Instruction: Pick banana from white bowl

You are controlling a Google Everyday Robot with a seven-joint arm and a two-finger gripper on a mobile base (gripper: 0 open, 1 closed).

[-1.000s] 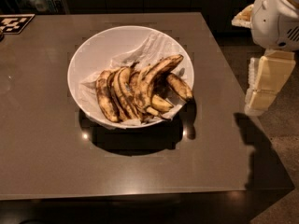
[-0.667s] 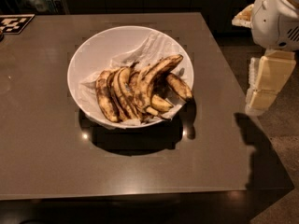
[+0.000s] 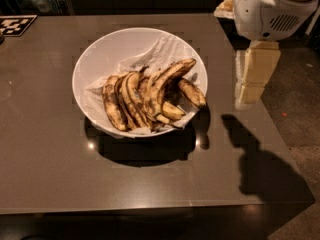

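Camera view: banana [image 3: 162, 81] arched over other bananas [image 3: 120, 104] inside white bowl [image 3: 107, 51], mid-table [image 3: 50, 159]. Gripper [image 3: 249, 96] hanging by the table's right edge, well apart from bowl; released, wide open.

- One white bowl [image 3: 95, 59], middle of the frame, with one crumpled paper lining [image 3: 161, 51].
- About six bananas [image 3: 125, 106] in it, overlapping, so the count is unsure. One is the longest, arched banana [image 3: 167, 79].
- One table [image 3: 50, 164].
- One gripper [image 3: 248, 95], upper right, beside the bowl.
- One checkered marker [image 3: 15, 25], upper left.
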